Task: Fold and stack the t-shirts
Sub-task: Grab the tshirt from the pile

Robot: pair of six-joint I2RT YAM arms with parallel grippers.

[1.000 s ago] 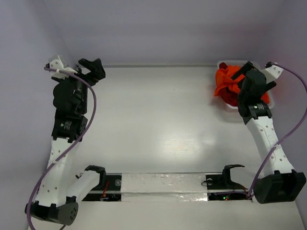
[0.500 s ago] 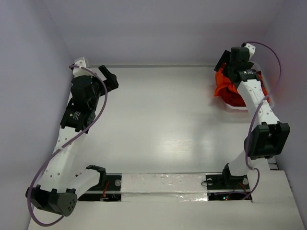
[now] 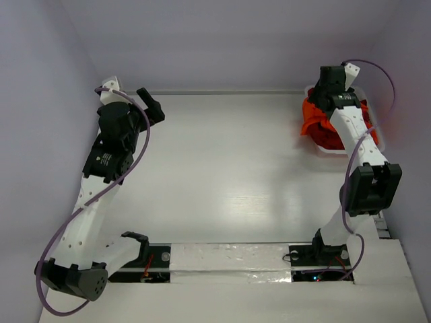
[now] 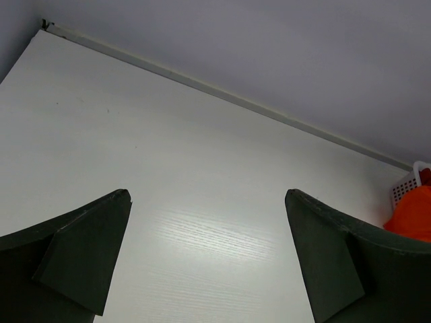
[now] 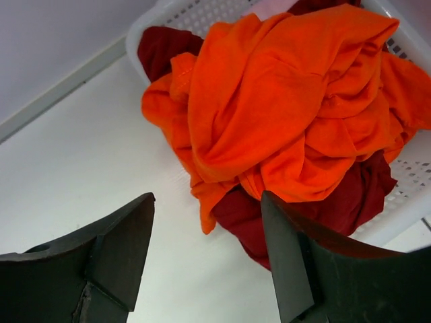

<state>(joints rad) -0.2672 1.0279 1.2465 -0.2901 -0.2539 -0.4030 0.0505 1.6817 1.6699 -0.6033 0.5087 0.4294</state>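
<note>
A bright orange t-shirt (image 5: 289, 101) lies crumpled on top of dark red t-shirts (image 5: 350, 195) in a white lattice basket (image 5: 411, 175) at the table's far right. Seen from above, the orange t-shirt (image 3: 313, 118) spills over the basket's left side. My right gripper (image 3: 326, 94) hovers over the basket's far left corner. In its own wrist view the right gripper (image 5: 207, 195) is open, just short of the hanging orange hem, with nothing between its fingers. My left gripper (image 3: 153, 106) is at the far left of the table. In the left wrist view it (image 4: 206, 194) stands wide open over bare tabletop.
The basket (image 3: 323, 152) sits against the right wall near the far wall. The left wrist view catches the basket's corner (image 4: 404, 188) at its right edge. White walls close the table on three sides. Both arm bases stand at the near edge.
The right arm has lowered its gripper and shifted it a little left over the far left corner of the basket. The left arm has straightened, moving its gripper a little to the right.
</note>
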